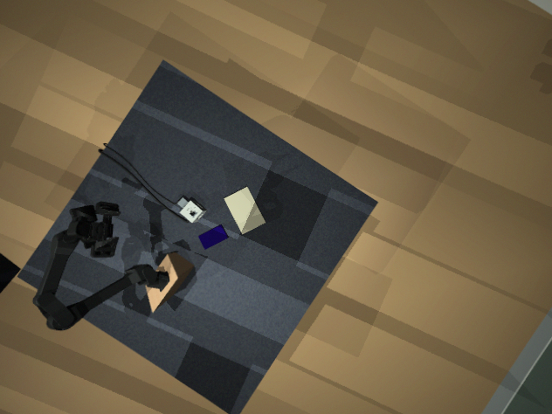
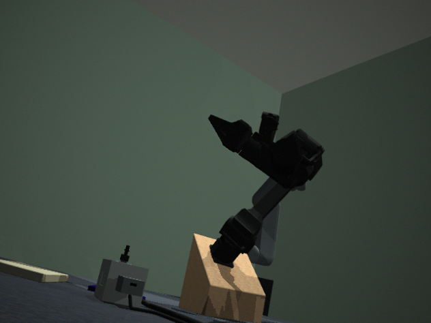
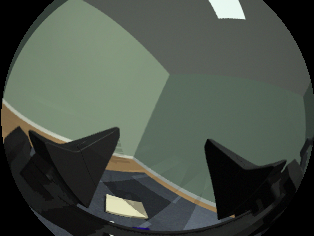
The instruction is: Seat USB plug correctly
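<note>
The power cube is a small pale box standing on the dark table. The black USB plug stands roughly upright on its top, with a thin stub above it. The socket opening is hidden; how deep the plug sits and which way round it is cannot be told. My gripper is open, with nothing between its fingers. It is raised high above the table, well away from the cube and to its left in the top view.
A grey side box is on the cube's side. Dark cables run to the table edge. A cream block and a blue block lie nearby. A wooden wedge bears the arm.
</note>
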Action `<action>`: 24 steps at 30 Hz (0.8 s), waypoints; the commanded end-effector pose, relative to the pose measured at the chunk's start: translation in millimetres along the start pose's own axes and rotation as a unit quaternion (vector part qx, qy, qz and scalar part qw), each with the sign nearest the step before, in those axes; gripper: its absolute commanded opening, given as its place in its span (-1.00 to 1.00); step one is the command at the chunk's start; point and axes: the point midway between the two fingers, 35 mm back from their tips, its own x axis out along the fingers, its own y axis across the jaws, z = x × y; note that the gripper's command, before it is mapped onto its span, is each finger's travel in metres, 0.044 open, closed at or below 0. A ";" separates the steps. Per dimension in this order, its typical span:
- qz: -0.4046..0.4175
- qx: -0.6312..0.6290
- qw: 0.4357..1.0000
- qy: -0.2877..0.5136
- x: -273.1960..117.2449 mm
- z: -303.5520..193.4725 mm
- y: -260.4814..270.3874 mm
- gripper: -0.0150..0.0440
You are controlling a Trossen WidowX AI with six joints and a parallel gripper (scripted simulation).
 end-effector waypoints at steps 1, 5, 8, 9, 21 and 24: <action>-0.001 -0.002 1.000 0.007 0.7 -2.6 1.2 0.95; -0.026 -0.027 0.988 0.152 12.7 -58.0 19.6 1.00; -0.069 -0.023 0.957 0.280 21.6 -105.6 26.2 1.00; -0.085 -0.017 0.943 0.323 23.3 -121.1 27.8 1.00; -0.248 0.161 0.623 0.724 10.1 -248.6 51.6 1.00; -0.276 0.242 0.507 0.780 12.8 -259.7 64.6 1.00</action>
